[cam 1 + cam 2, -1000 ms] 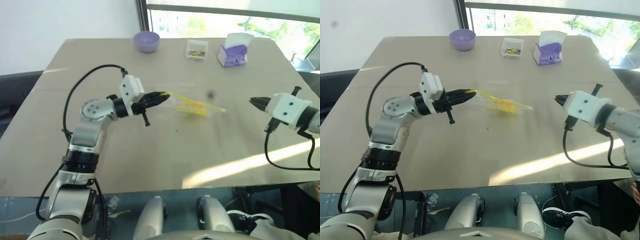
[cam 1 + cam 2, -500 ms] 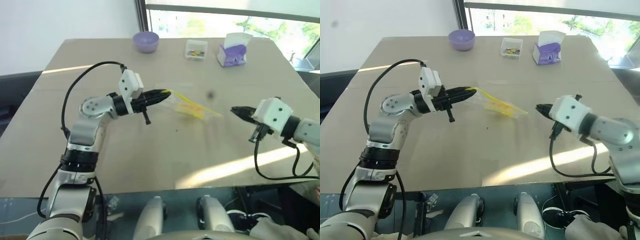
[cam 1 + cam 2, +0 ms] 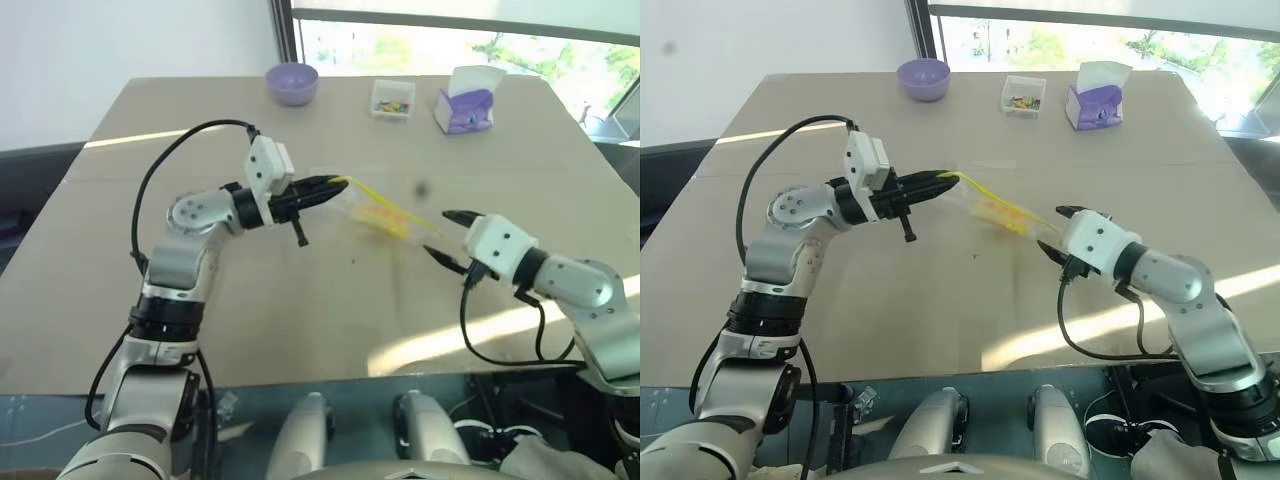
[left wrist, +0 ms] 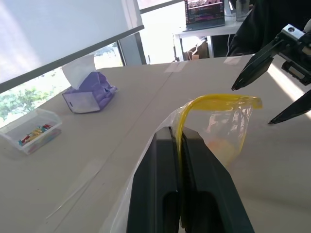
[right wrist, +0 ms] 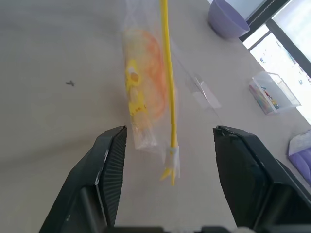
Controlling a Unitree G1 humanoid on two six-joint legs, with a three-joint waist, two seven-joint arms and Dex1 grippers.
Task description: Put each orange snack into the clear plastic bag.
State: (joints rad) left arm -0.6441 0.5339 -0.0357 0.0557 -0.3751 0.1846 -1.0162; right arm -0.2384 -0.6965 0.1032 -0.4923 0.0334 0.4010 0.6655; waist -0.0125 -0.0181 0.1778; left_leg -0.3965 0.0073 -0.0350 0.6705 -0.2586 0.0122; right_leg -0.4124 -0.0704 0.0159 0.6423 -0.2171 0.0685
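Holding the clear plastic bag off the table by one end of its yellow seal strip, the left gripper has its black fingers pressed together on that strip, left of the table's middle. The bag hangs out to the right from this pinch, sagging toward the tabletop. Something orange and rounded shows through the film in the wrist views, which is probably the orange snack already lying inside, though the glare on the plastic makes this hard to confirm. No other orange bun lies on the table.

The right gripper sits just right of the bag's free end with its fingers spread, one on either side of the hanging end of the strip, not touching it.

Judging by this, the loading looks mostly done; what seems left is taking hold of the open end, perhaps to steady or seal it, then setting the bag down.

At the far edge stand a purple bowl, a small clear box of colourful bits and a purple-white tissue box, all well apart from the bag.
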